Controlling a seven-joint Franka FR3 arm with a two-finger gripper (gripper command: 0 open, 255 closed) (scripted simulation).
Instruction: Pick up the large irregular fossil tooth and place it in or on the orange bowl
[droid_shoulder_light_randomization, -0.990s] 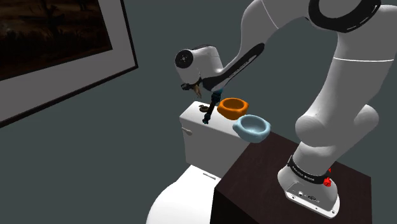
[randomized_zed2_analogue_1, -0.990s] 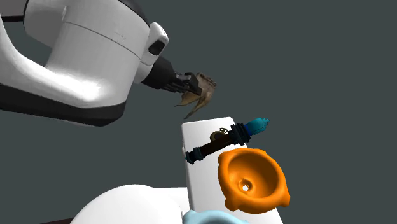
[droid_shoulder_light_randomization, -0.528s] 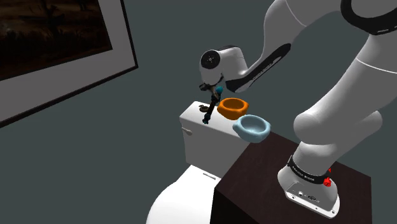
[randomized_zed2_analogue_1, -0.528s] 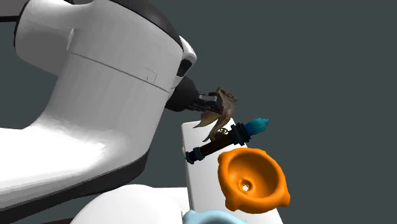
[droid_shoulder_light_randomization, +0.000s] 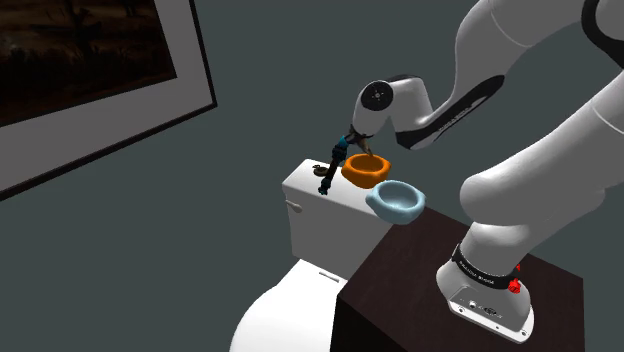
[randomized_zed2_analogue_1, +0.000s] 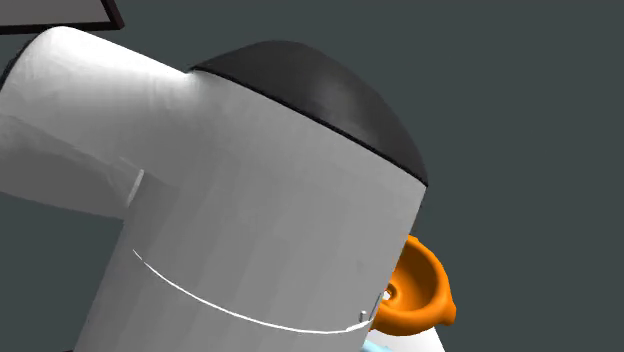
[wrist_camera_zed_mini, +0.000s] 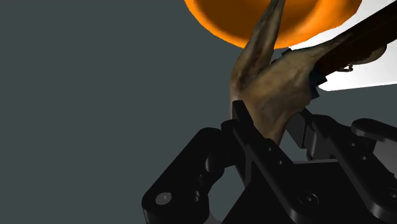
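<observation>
— Jaws are pinching the fossil tooth (wrist_camera_zed_mini: 275, 76) at its thick end, clamping it from both sides. Where is the gripper (droid_shoulder_light_randomization: 346, 147) sitting now?
— It is hanging at the upper-left rim of the orange bowl (droid_shoulder_light_randomization: 366, 170), at the centre of the shoulder view. A second ago it was hovering further left, over the white tank (droid_shoulder_light_randomization: 308, 190).
— And the second exterior view?
— The arm (randomized_zed2_analogue_1: 250, 220) is now crowding that camera and covering the tooth, with the bowl peeking out at lower right.
— So the carry is nearly done?
— I am judging so. The tooth's tip is pointing at the bowl, leaving only a little more travel and a release.
</observation>
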